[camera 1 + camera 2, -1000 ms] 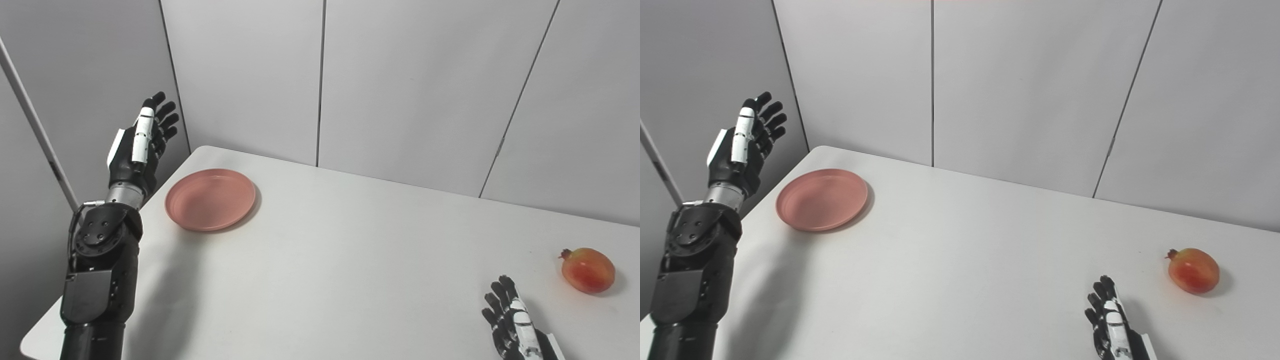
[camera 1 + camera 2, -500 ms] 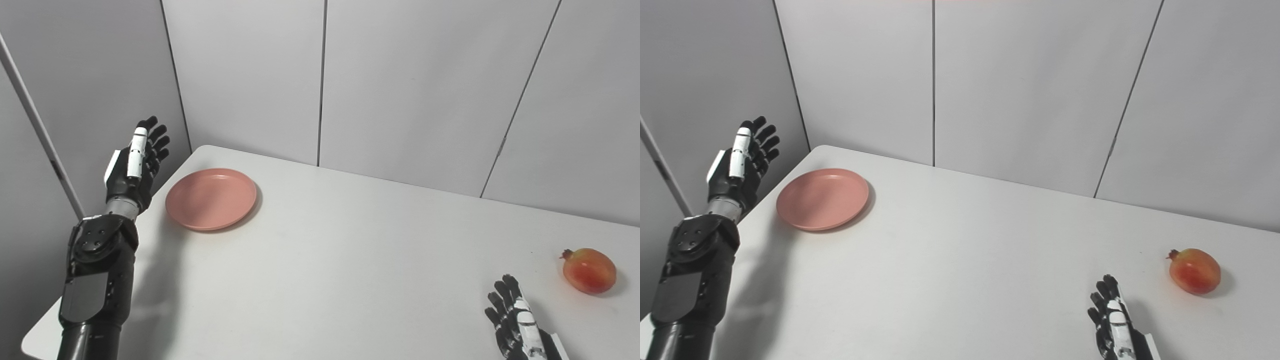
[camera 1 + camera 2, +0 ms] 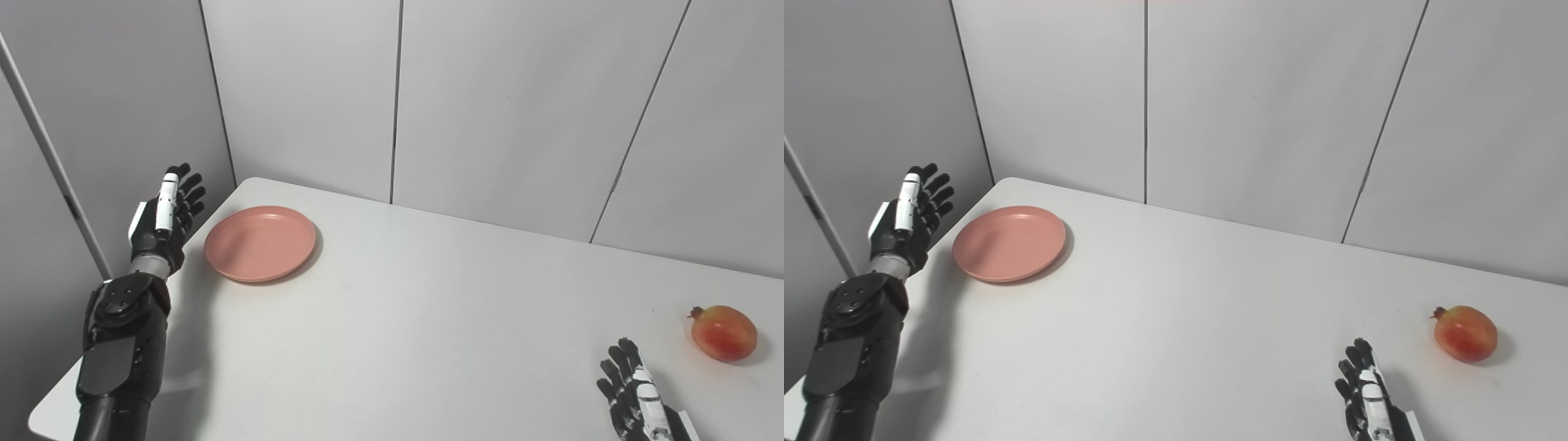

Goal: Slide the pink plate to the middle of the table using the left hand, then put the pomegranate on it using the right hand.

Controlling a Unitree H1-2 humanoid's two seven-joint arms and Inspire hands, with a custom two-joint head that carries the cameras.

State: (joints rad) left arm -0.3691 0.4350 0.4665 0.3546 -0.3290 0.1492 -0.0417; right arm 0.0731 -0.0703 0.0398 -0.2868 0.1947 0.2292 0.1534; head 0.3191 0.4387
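- Nearest to me, right hand (image 3: 634,401) lies low at the bottom right edge of the view, over the white bench (image 3: 429,318), with its fingers (image 3: 615,367) spread and pointing away from me; it holds nothing.
- Just beyond that hand and a little to its right, the pomegranate (image 3: 723,333) sits on the bench near the right edge, apart from my fingers, its small crown turned to the left.
- On the other side, my left forearm (image 3: 119,355) rises from the bottom left corner, at the bench's left edge.
- My left hand (image 3: 162,217) is raised above that edge, palm turned toward the bench's middle, fingers loosely spread and pointing up; it grips nothing.
- The pink plate (image 3: 260,243) rests flat on the bench in the far left part, just to the right of my left hand but not touching it, and nothing lies in it.
- Plate and pomegranate are well apart, with bare bench between them.
- Behind the bench stand grey wall panels (image 3: 508,104) with dark seams running up them.
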